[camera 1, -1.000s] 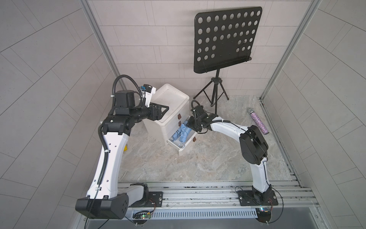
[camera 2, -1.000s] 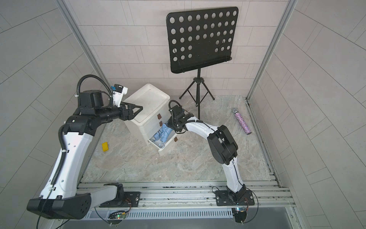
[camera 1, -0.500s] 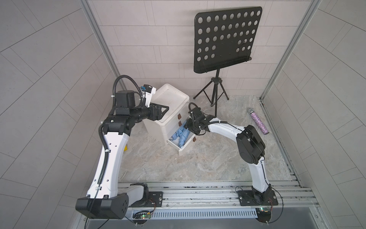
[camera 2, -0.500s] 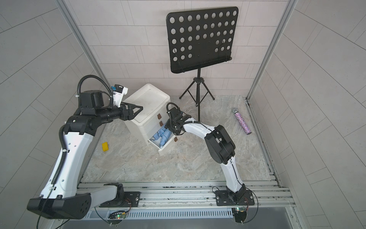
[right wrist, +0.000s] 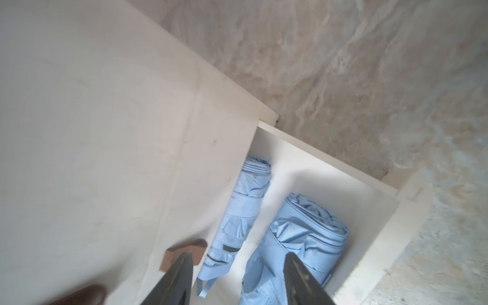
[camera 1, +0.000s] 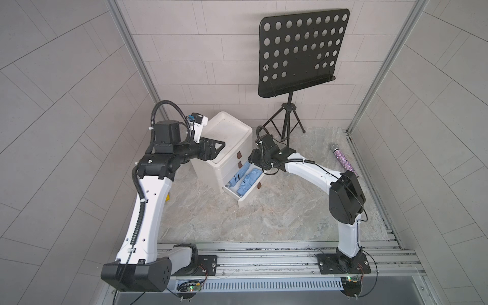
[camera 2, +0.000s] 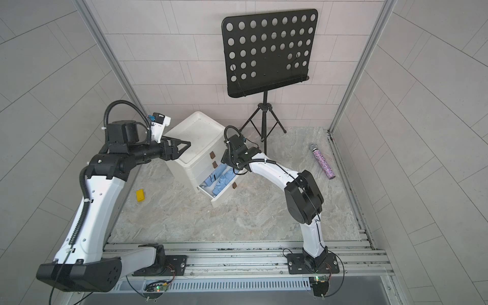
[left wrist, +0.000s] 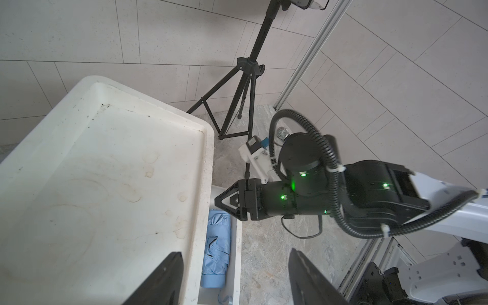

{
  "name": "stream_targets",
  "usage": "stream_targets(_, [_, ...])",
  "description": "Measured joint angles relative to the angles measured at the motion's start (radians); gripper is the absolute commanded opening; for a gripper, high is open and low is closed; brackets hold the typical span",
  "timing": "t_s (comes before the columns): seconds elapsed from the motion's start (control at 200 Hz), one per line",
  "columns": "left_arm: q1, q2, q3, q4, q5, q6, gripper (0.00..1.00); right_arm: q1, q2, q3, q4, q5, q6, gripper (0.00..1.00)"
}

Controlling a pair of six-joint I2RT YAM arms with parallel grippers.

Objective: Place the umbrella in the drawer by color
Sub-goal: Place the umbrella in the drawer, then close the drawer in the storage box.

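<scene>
i can read no text, no label, no brand and no number in any view; nothing near my grippers carries a sign that is legible.

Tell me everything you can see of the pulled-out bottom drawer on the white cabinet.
The bottom drawer is cream-white and looks like plastic, with a small brown pull tab on its front. It is slid out of the three-drawer cabinet, level, low over the marbled floor. Two folded light blue umbrellas lie side by side inside. The open right gripper hovers above them, apparently without contact.
</scene>
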State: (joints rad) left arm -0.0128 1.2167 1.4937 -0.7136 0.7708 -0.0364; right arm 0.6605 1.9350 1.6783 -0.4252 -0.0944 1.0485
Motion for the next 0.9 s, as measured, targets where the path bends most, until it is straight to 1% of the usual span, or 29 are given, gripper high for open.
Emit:
stream_targets(0.15, [0.006, 0.000, -0.002, 0.000, -0.003, 0.000, 0.69, 0.000, -0.099, -0.073, 0.026, 0.011, -0.044, 0.43])
stream_targets(0.215, [0.006, 0.000, -0.002, 0.000, -0.005, 0.000, 0.69, 0.000, -0.148, -0.145, 0.049, 0.013, -0.054, 0.41])
stream_targets(0.315, [0.009, 0.000, -0.002, 0.000, -0.005, 0.000, 0.69, -0.007, -0.217, -0.285, 0.111, 0.002, -0.056, 0.40])
stream_targets(0.425, [0.020, 0.001, -0.002, -0.003, -0.010, 0.004, 0.70, -0.018, -0.269, -0.429, 0.182, -0.026, -0.066, 0.43])
stream_targets(0.545, [0.052, 0.023, 0.029, -0.038, -0.045, 0.015, 0.71, -0.037, -0.311, -0.557, 0.268, -0.062, -0.084, 0.48])
stream_targets(0.605, [0.077, 0.049, 0.062, -0.055, -0.073, 0.026, 0.80, -0.047, -0.332, -0.607, 0.304, -0.082, -0.091, 0.50])
stream_targets(0.65, [0.098, 0.072, 0.090, -0.060, -0.096, 0.027, 0.86, -0.052, -0.344, -0.632, 0.320, -0.092, -0.097, 0.52])
stream_targets(0.7, [0.117, 0.100, 0.116, -0.057, -0.122, 0.032, 0.89, -0.058, -0.355, -0.652, 0.339, -0.103, -0.106, 0.55])
stream_targets(0.796, [0.146, 0.168, 0.173, -0.054, -0.164, 0.038, 0.90, -0.061, -0.373, -0.671, 0.355, -0.114, -0.130, 0.60])
stream_targets(0.896, [0.163, 0.283, 0.267, -0.054, -0.178, 0.060, 0.90, -0.061, -0.396, -0.673, 0.354, -0.124, -0.155, 0.63])
